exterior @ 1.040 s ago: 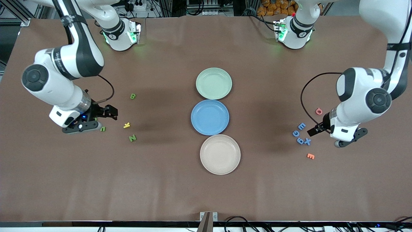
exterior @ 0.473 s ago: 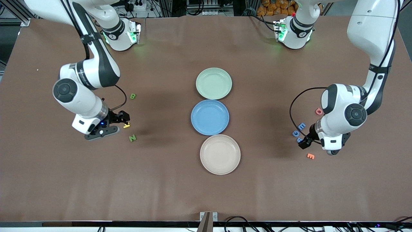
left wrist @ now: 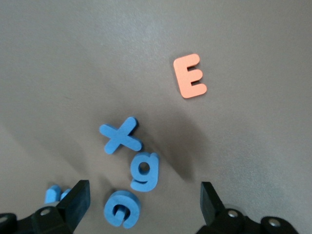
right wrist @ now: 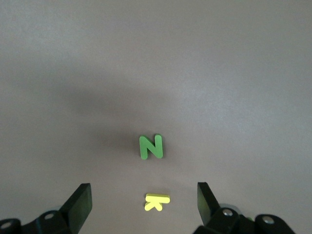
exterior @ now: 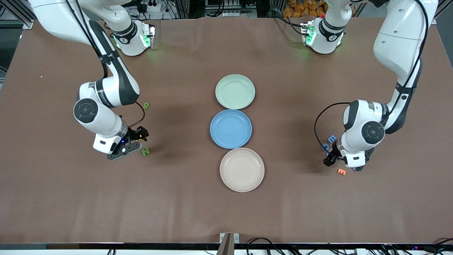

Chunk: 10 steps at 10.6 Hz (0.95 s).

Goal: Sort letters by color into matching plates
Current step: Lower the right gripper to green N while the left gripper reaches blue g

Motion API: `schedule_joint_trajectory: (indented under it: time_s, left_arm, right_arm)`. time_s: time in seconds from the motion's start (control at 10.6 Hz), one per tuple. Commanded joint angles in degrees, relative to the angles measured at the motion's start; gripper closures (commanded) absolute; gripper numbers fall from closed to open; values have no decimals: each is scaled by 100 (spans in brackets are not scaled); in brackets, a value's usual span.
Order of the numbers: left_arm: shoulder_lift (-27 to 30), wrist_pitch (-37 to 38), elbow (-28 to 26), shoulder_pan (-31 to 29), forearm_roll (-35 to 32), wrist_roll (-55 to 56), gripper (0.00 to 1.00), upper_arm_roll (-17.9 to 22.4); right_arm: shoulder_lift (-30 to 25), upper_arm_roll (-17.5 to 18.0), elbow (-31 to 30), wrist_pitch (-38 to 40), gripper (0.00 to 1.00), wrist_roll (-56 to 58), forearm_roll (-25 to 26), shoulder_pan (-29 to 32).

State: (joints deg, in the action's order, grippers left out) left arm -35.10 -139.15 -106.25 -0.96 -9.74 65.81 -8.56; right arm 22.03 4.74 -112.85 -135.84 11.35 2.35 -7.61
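The mint green plate [exterior: 235, 91] and the blue plate [exterior: 230, 128] lie mid-table, the green one farther from the front camera. My right gripper [exterior: 138, 135] [right wrist: 143, 202] hangs open over a yellow K [right wrist: 157, 202]. A green N [exterior: 145, 152] [right wrist: 151, 146] lies just beside it and a green B [exterior: 146, 105] lies farther back. My left gripper [exterior: 329, 159] [left wrist: 144, 204] is open over a cluster of blue letters: an X [left wrist: 121, 137], a g [left wrist: 145, 170] and a G [left wrist: 122, 208]. One more blue letter shows beside the left arm.
A beige plate [exterior: 242, 169] lies nearest the front camera, in line with the other two plates. An orange E [exterior: 341, 171] [left wrist: 190, 76] lies on the table close to the blue cluster. Brown cloth covers the whole table [exterior: 226, 212].
Both arms have swung in toward the middle of the table. The right gripper has come over the yellow K, and the left gripper has come over the blue letters.
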Motion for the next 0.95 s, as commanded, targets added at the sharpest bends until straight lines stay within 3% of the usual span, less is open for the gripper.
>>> schedule_joint_trajectory:
  time_s: [0.0,0.19,0.66,0.76,0.85]
  left_arm:
    - [-208,-174,105,34,-187,275,0,21]
    - [-261,-183,105,26,-309,283,0,39]
    - [-340,-367,96,-18,-441,284,0,56]
    - [-340,-376,87,-19,-441,284,10,56]
    - [-331,-385,87,-10,-441,275,48,56]
  right_arm:
    - [265,18,-97,-495,7,131,56,-56]
    - [503,18,-202,-1021,8,131,56,-109]
    - [680,9,-202,-1077,10,131,64,-66]
    - [724,-8,-194,-1077,10,105,64,-39]
    - [767,-26,-185,-1111,11,113,64,4]
